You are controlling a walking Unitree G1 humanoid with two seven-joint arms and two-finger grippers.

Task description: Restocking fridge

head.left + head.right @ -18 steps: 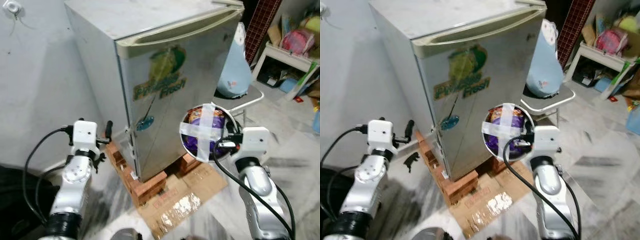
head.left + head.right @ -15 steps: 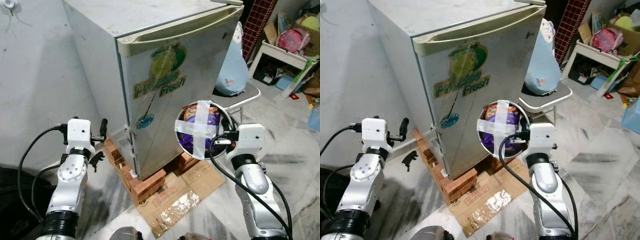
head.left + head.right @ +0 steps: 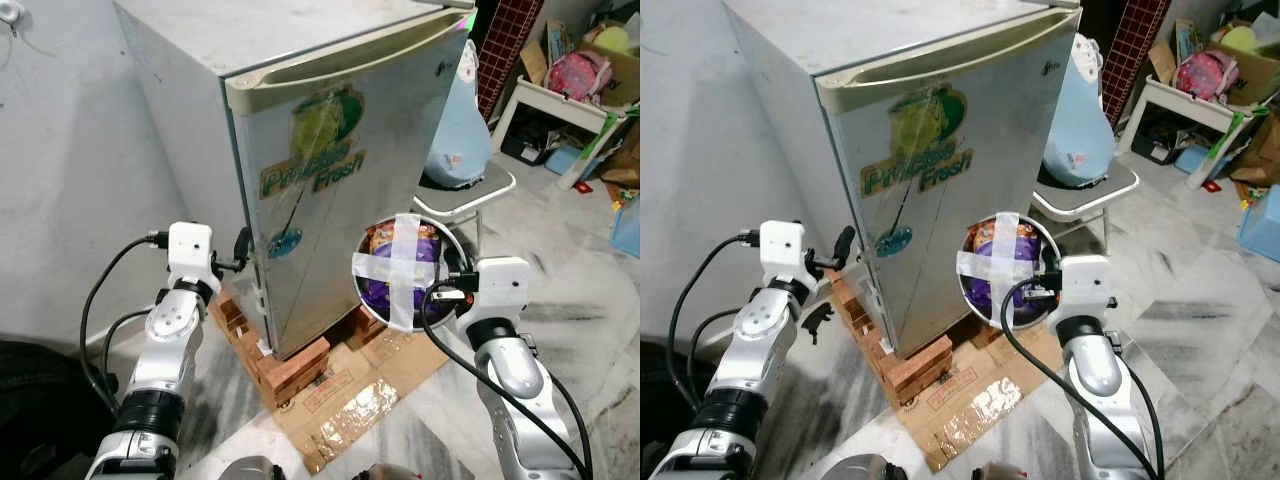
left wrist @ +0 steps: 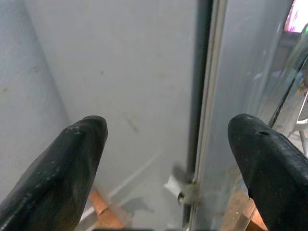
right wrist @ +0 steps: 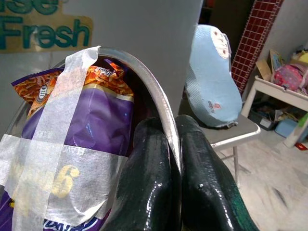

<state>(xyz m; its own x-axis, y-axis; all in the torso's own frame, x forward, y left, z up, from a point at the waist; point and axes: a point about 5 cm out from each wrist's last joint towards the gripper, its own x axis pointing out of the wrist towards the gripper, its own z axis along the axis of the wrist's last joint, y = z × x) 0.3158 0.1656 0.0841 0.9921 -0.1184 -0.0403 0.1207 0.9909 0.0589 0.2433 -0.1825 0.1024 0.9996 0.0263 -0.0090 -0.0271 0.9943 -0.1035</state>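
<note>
A small silver fridge (image 3: 330,160) with a green "Fresh" sticker stands shut on bricks in front of me. My right gripper (image 3: 452,283) is shut on the rim of a steel bowl (image 3: 405,270) that holds purple and orange snack packets under a cross of white tape, just before the door's lower right. In the right wrist view the fingers (image 5: 159,178) pinch the bowl rim (image 5: 161,101). My left gripper (image 3: 240,252) is open at the door's opening edge, low on the left. The left wrist view has the door seam (image 4: 204,110) between the spread fingers (image 4: 62,168).
Red bricks (image 3: 290,365) and flattened cardboard (image 3: 360,390) lie under and before the fridge. A metal chair (image 3: 480,190) with a light blue bag (image 3: 455,130) stands to the right. A cluttered white shelf (image 3: 565,95) is far right. A white wall (image 3: 90,190) is left.
My left gripper has moved right and closer to the fridge's opening edge. The right gripper with the bowl has moved slightly. The camera has shifted a little.
</note>
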